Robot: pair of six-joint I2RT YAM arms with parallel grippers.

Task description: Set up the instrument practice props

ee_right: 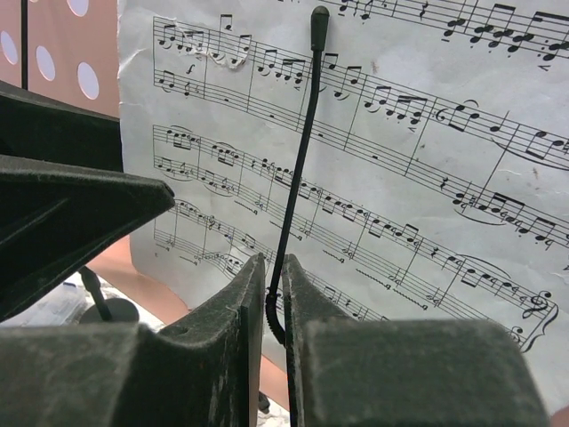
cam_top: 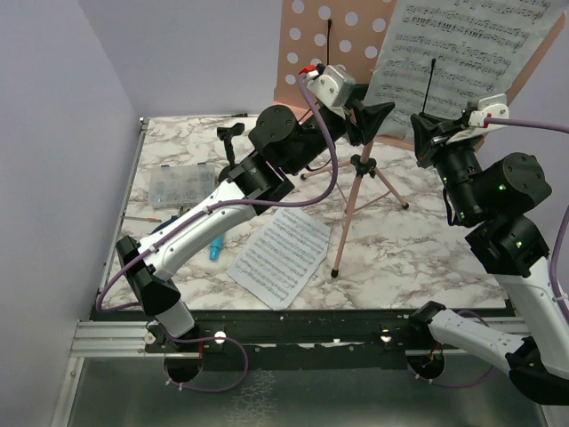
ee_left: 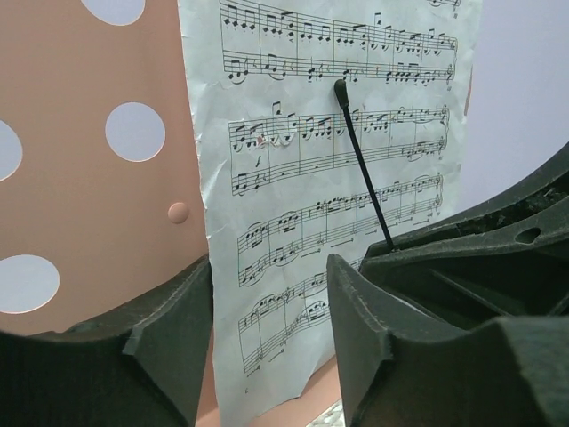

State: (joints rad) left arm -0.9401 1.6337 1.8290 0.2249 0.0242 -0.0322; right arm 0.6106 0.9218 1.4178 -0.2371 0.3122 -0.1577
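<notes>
The top camera sits above and behind the arm bases, looking down and forward over the whole marble desk to the pink music stand at its far side. Each wrist camera faces forward, very close to the sheet-music page on that stand. All three views share this page.

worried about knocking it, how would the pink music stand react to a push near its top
Likely tippy: the pink music stand carries a wide panel high on one thin pole over spindly legs. Probably light, so it may skid on the smooth marble table.
</notes>
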